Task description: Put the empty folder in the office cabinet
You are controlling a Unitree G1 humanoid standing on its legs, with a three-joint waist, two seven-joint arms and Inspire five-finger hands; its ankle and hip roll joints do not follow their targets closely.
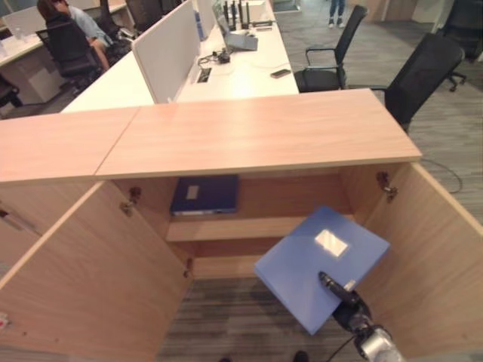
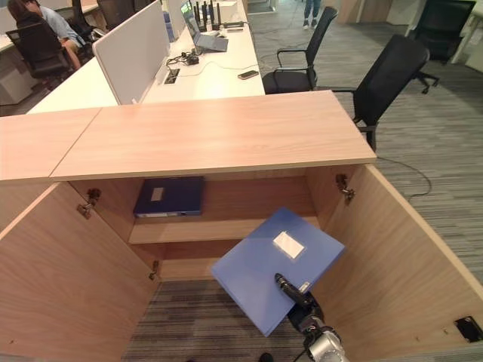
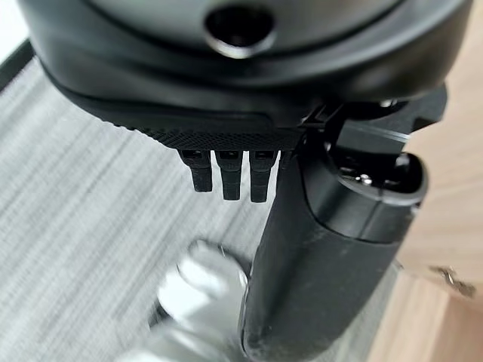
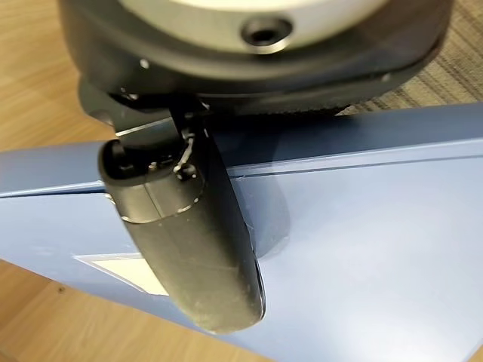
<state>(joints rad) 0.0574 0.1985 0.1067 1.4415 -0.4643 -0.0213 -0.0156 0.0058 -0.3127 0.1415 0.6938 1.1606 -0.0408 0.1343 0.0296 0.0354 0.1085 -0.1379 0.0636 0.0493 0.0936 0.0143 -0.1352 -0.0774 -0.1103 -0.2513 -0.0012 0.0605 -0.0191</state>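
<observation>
The right hand (image 1: 343, 298) pinches the light blue folder (image 1: 321, 264), thumb on top, fingers probably beneath, near the open cabinet (image 1: 256, 136). It is not yet on the shelf (image 1: 226, 226), where a dark folder (image 1: 204, 194) lies. The left hand (image 3: 302, 226) hangs relaxed, holding nothing.

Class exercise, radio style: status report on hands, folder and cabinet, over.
Right hand pinching light blue folder, held tilted before open cabinet. Left hand idle, fingers straight. Dark folder lies on shelf; space beside it.
</observation>
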